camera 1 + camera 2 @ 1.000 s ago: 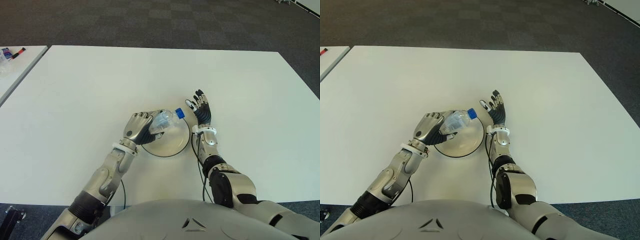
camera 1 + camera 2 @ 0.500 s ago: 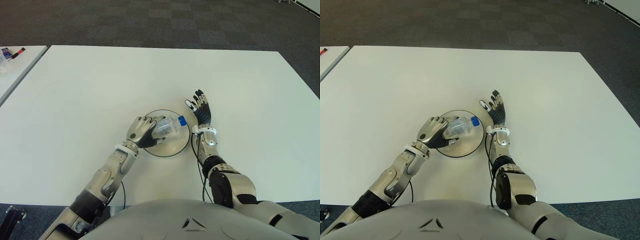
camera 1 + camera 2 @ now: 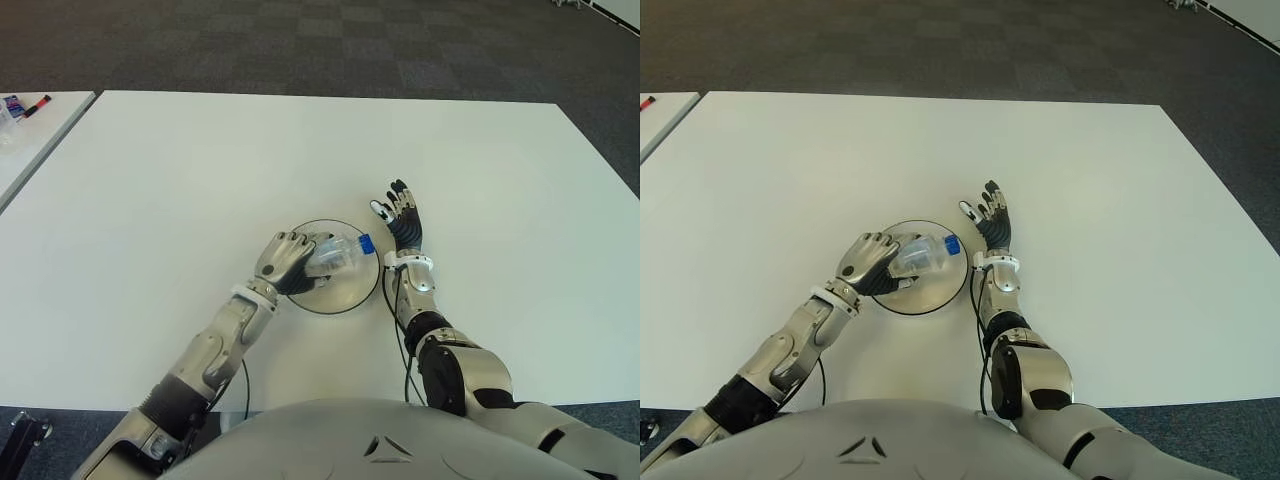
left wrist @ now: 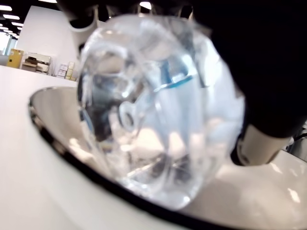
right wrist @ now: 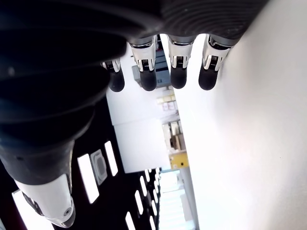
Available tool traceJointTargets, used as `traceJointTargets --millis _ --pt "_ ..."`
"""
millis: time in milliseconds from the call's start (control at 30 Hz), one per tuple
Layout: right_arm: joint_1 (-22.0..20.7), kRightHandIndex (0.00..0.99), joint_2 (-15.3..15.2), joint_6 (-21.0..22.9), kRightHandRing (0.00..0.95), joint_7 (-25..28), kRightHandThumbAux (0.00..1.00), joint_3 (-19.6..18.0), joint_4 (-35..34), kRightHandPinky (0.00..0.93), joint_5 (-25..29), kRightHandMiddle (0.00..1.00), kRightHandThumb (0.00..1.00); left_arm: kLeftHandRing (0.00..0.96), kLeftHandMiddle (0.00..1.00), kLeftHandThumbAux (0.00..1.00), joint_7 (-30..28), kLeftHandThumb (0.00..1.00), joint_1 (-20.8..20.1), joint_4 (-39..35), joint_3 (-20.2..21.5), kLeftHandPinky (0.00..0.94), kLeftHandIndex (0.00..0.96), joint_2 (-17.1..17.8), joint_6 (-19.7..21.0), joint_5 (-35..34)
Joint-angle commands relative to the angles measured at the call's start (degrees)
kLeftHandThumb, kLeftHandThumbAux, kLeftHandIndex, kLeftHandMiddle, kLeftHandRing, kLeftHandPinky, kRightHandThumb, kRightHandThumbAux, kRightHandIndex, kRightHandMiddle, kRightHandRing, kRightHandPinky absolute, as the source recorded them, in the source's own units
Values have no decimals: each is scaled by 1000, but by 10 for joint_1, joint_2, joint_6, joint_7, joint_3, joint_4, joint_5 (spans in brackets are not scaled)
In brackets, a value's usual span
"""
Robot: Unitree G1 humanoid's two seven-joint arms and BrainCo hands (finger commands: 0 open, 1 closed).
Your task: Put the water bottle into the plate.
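1. The water bottle [image 3: 338, 254] is seen lying on its side in the plate [image 3: 358, 290], with its blue cap [image 3: 365, 243] pointed toward the robot's right.
2. The bottle is clear; in the left wrist view its rounded base [image 4: 158, 120] is shown low over the plate's inner surface, close to the dark rim [image 4: 62, 148]. Contact between bottle and plate cannot be confirmed from that view.
3. The left hand [image 3: 285, 262] is positioned over the plate's left part, with its fingers curled around the bottle body. The bottle is gripped by this hand.
4. The plate is located near the middle of the white table [image 3: 180, 180], just beside the right hand on that hand's left.
5. The right hand [image 3: 404, 222] is shown just to the right of the plate, with its fingers [image 5: 178, 72] extended and spread. Nothing is held in it.
6. A second table [image 3: 30, 130] is visible at the far left, separated by a narrow gap, with small items [image 3: 25, 105] at its far end.
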Motion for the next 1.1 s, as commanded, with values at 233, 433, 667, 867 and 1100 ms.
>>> traceJointTargets --millis 233,433,667,867,1100 --pt "32 57 7 22 41 -3 750 0 25 81 0 51 47 848 593 660 15 853 -4 10 -7 845 442 2 3 23" --pt "31 59 7 22 40 -3 752 -1 26 81 1 51 45 828 599 660 54 852 -7 21 -7 813 443 -3 -3 33" --pt "31 66 6 24 45 -6 751 1 26 86 -1 56 46 641 554 673 86 835 -13 43 -8 593 410 -10 -14 25" --pt "31 65 6 26 47 -7 745 2 26 85 -2 58 48 137 175 801 43 104 -7 40 -3 99 125 -10 -14 -10" --pt "30 64 7 26 46 -9 747 2 26 86 -1 60 53 12 29 798 23 8 -3 27 -2 8 13 -2 -6 -5"
